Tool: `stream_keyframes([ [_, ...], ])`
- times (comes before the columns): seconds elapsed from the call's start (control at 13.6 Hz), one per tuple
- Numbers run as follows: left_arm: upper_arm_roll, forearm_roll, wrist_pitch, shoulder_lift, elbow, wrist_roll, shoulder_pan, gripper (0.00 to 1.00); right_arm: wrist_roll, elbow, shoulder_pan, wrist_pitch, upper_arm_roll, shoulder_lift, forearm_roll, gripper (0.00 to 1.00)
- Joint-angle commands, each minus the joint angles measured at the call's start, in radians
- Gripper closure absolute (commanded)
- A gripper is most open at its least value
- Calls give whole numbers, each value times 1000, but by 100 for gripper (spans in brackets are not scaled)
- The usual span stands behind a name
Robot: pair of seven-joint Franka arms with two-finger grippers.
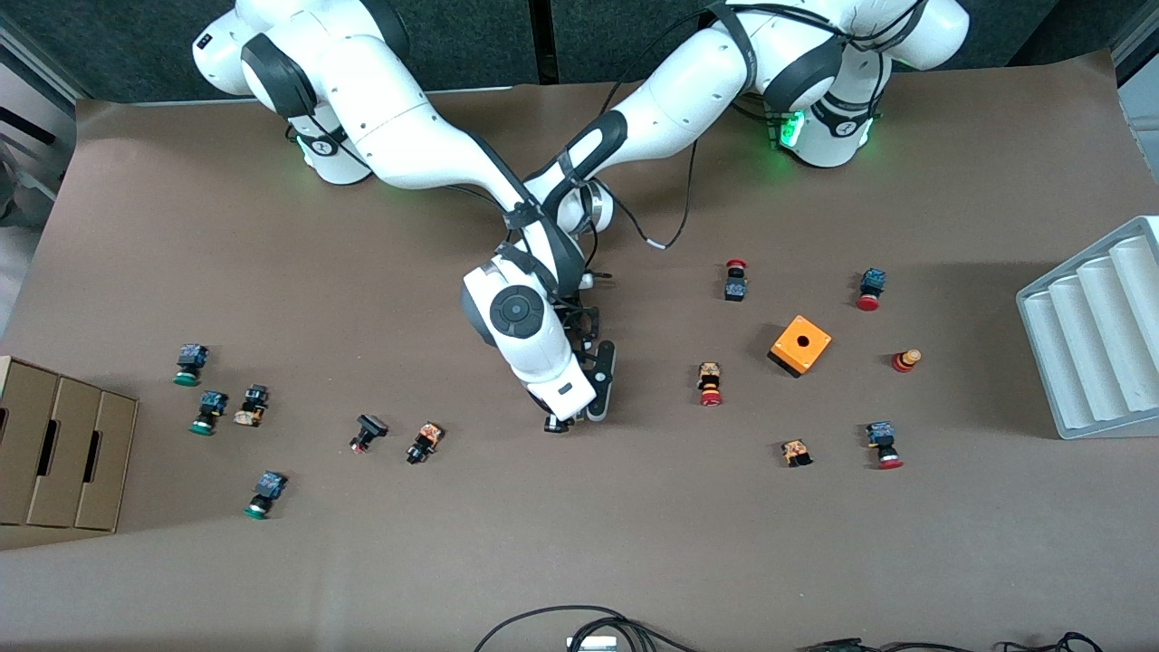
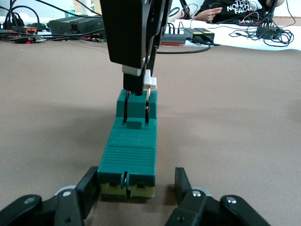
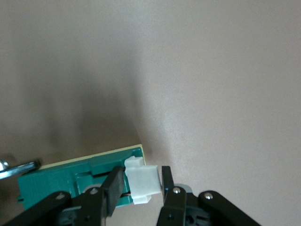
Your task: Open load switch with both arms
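Note:
The load switch point(image 2: 131, 146) is a slim dark-green block with a pale yellow underside, lying flat on the brown table at its middle. In the front view both hands hide it. My right gripper point(image 3: 141, 181) comes down from above and is shut on the white piece point(image 3: 143, 179) at one end of the switch. In the left wrist view that gripper point(image 2: 136, 87) stands upright over the switch. My left gripper point(image 2: 136, 183) lies low along the table, shut round the other end. One finger point(image 2: 89, 188) presses the side; a strip of table shows at the other. In the front view both grippers point(image 1: 599, 398) point(image 1: 557, 418) meet.
An orange cube point(image 1: 800, 344) with a hole and several red-capped buttons point(image 1: 735, 279) lie toward the left arm's end. Green-capped buttons point(image 1: 188, 364) and a cardboard box point(image 1: 63, 453) are at the right arm's end. A ribbed white tray point(image 1: 1096, 335) sits at the table's edge.

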Motion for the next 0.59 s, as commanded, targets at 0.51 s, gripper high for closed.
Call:
stream_keyframes([
  [0.51, 8, 24, -12, 30, 16, -15, -11, 28, 6, -66, 35, -71, -5, -41, 19, 59],
])
